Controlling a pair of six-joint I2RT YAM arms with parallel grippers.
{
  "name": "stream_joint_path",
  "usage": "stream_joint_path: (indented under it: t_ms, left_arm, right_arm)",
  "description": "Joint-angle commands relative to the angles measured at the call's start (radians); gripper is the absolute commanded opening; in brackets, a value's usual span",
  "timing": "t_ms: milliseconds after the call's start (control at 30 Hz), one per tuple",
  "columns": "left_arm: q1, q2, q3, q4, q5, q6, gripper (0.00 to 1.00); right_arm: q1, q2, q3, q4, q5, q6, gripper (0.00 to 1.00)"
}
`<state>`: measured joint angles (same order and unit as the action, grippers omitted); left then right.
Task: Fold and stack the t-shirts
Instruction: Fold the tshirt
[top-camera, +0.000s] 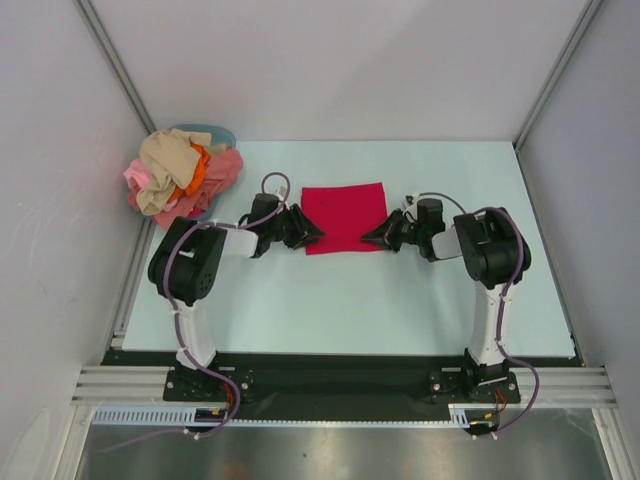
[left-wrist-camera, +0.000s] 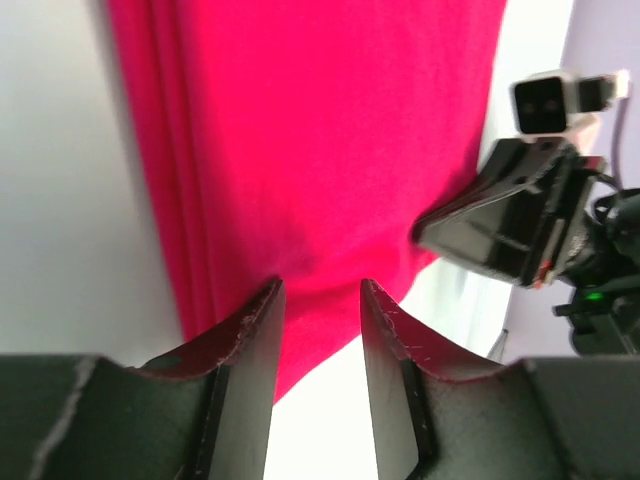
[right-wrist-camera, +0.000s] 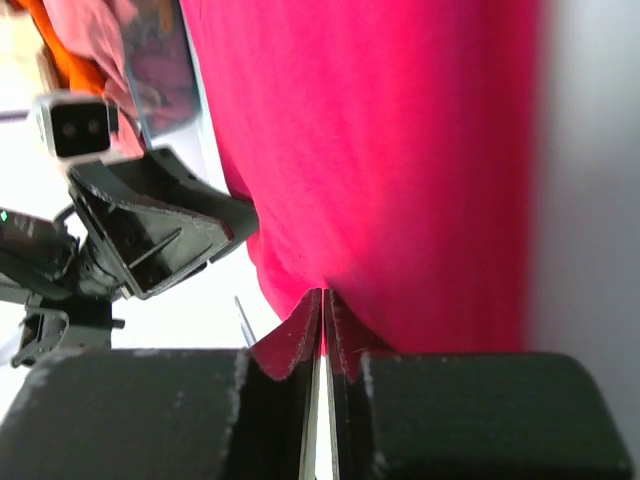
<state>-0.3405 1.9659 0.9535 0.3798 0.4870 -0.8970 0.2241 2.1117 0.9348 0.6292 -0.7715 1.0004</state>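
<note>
A bright crimson-red t-shirt (top-camera: 345, 217) lies folded into a flat rectangle at the table's middle. My left gripper (top-camera: 312, 236) is at its near left corner; in the left wrist view (left-wrist-camera: 320, 298) the jaws stand open with the red cloth (left-wrist-camera: 320, 150) reaching between the tips. My right gripper (top-camera: 372, 238) is at the near right corner; in the right wrist view (right-wrist-camera: 323, 300) the jaws are pressed together on the red cloth's (right-wrist-camera: 400, 150) edge. A pile of beige, pink, salmon and orange t-shirts (top-camera: 180, 172) sits at the far left.
A light-blue round tub (top-camera: 210, 132) holds the pile. White walls close in the table on three sides. The right gripper shows in the left wrist view (left-wrist-camera: 500, 225) and the left gripper in the right wrist view (right-wrist-camera: 150, 235), facing each other across the shirt.
</note>
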Motion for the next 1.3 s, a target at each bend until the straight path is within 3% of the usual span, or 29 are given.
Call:
stream_joint_path:
  t_ms: [0,200,400,500,700,800,1000,1067,1267]
  left_arm:
    - [0.006,-0.1,0.011,-0.116,-0.074,0.087,0.43]
    - [-0.028,-0.184,0.076,-0.13,-0.062,0.075,0.46]
    - [-0.121,0.011,0.108,0.112,0.059,-0.045,0.45]
    - [-0.149,0.091,0.12,0.128,0.07,-0.065,0.44]
    - [-0.109,0.13,0.051,0.147,0.064,-0.054,0.43]
    - [-0.071,0.042,0.045,0.044,0.055,0.026,0.44]
    - [0.021,-0.094,0.048,-0.002,0.061,0.076,0.49]
    - [0.04,-0.066,0.08,-0.004,0.074,0.072,0.5]
    - [0.057,0.152,0.152,0.225,0.147,-0.088,0.5]
  right_arm:
    - [-0.052,-0.079,-0.021,-0.038,0.025,-0.048,0.09]
    - [-0.058,-0.151,0.1,-0.143,0.034,-0.075,0.09]
    - [-0.045,-0.032,0.134,-0.045,0.046,0.0,0.09]
    - [-0.055,0.01,0.096,-0.007,0.051,0.003,0.09]
    - [-0.107,0.06,-0.005,0.064,0.035,-0.005,0.09]
    - [-0.14,0.045,-0.007,0.06,0.017,-0.006,0.08]
    - [-0.144,-0.036,0.079,0.012,0.001,0.001,0.09]
    - [-0.125,-0.023,0.116,0.02,0.003,0.015,0.09]
    - [-0.074,0.12,0.324,0.049,0.003,0.099,0.11]
